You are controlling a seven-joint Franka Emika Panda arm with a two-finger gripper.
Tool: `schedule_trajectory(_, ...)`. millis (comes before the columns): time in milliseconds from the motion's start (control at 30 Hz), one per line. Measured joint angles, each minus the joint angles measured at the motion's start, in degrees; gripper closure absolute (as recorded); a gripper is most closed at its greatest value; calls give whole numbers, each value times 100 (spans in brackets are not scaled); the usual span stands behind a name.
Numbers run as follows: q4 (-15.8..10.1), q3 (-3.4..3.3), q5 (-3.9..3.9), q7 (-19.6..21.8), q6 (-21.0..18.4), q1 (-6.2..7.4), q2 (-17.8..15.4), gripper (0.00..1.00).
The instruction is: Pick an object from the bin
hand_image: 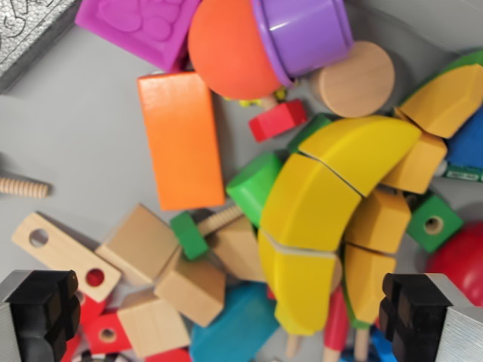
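Note:
The wrist view looks straight down into a grey bin (75,128) full of toy pieces. My gripper (226,317) is open, its two black fingertips (41,309) at the bottom corners, nothing between them. Below the gap lie plain wooden blocks (189,286), a blue piece (234,320) and the lower end of a sliced yellow banana (317,204). An orange block (181,139) lies flat in the middle. A green cube (253,185) touches the banana. I cannot tell how high the fingertips are above the pile.
At the top sit a purple cup (302,30) over an orange ball (226,53), a magenta tile (139,26) and a wooden disc (355,79). A wooden strip with holes (64,253), a threaded dowel (23,186), a red brick (278,121) and a red ball (460,260) lie around.

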Motion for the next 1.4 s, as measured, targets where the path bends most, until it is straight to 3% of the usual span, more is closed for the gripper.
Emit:
schedule_trajectory(733, 138, 163, -134, -669, 861, 159, 1044, 0)
schedule_trajectory(1400, 353, 75, -190, -685, 1611, 246, 1970, 0)
